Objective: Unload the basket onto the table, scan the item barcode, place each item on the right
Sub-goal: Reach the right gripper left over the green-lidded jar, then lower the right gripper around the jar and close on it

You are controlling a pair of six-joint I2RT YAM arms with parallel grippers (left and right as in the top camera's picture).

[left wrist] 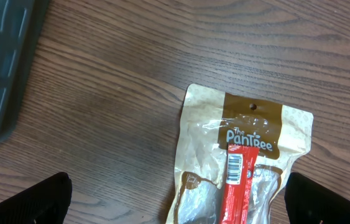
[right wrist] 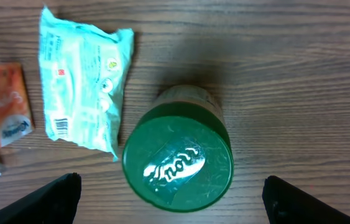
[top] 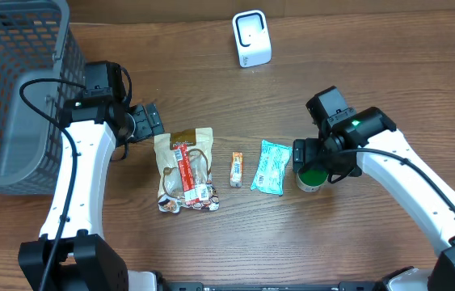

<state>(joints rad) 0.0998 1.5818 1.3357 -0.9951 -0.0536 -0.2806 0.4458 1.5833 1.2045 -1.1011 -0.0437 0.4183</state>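
Note:
Four items lie in a row on the wooden table: a tan pouch (top: 185, 170) with a red bar (top: 183, 166) on it, a small orange packet (top: 237, 168), a teal packet (top: 271, 167) and a green-lidded jar (top: 310, 178). The white scanner (top: 251, 38) stands at the back. My left gripper (top: 148, 121) is open just beyond the pouch's top edge; the left wrist view shows the pouch (left wrist: 255, 124) and the red bar's barcode (left wrist: 235, 163) between its fingers (left wrist: 38, 202). My right gripper (top: 308, 160) hovers open over the jar (right wrist: 178, 163), its fingers (right wrist: 305, 202) well apart on either side.
A grey mesh basket (top: 13, 89) fills the back left corner, close behind my left arm. In the right wrist view the teal packet (right wrist: 81, 93) lies just left of the jar, with the orange packet (right wrist: 0, 106) further left.

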